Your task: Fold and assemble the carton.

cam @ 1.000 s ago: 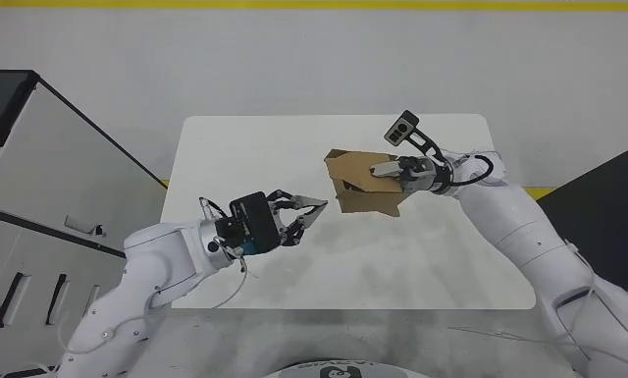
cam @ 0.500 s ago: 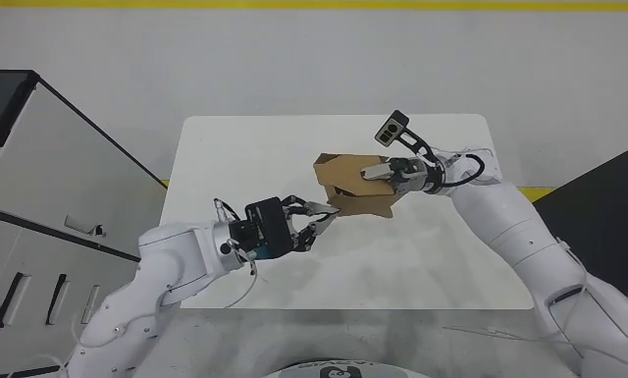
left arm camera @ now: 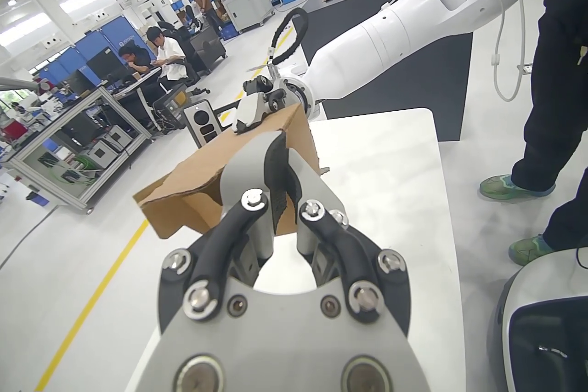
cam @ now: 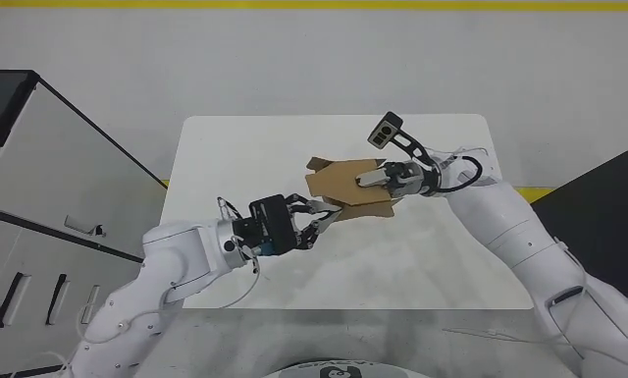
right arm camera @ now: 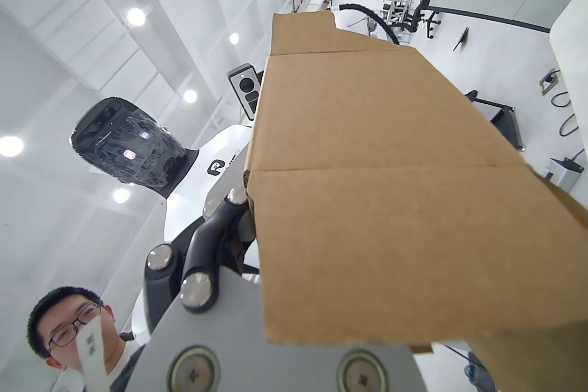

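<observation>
Looking from the top, the carton [cam: 339, 182] is over the table [cam: 226, 152] centre; the right gripper [cam: 373, 177] clamps its 3 o'clock edge, the left gripper [cam: 324, 213] pinches its 7 o'clock corner. Left wrist view: fingers [left arm camera: 245, 168] closed on cardboard. Right wrist view: carton lies across that gripper.

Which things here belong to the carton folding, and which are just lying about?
Belonging to the job:
carton
right gripper, shut on the carton
left gripper, shut on the carton's edge
white table

Just around:
grey cabinet beside the table
yellow floor line
</observation>
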You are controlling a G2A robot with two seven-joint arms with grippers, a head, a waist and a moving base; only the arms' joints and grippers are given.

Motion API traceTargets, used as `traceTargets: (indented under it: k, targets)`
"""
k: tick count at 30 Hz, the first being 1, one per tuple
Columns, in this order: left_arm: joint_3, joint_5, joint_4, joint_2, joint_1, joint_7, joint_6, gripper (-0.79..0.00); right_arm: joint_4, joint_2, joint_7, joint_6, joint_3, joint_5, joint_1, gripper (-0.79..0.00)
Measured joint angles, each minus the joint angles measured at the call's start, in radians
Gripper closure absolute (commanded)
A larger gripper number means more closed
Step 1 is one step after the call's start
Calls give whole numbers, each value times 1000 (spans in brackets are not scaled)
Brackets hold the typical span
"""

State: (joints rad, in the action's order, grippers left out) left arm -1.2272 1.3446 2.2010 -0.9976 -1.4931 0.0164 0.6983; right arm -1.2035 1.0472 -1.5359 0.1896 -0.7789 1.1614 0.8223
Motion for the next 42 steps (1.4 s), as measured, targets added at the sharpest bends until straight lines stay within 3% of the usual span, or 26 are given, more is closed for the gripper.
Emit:
traceTargets:
  k: [23,42]
  targets:
    - [-20,8,9,3,-29,-11,-1,0,-27,-17,0,9,19,22,3,0]
    - [-11,3,-8,1,-7,-8,0,0,-13,-10,0,12,45,32,-17,0]
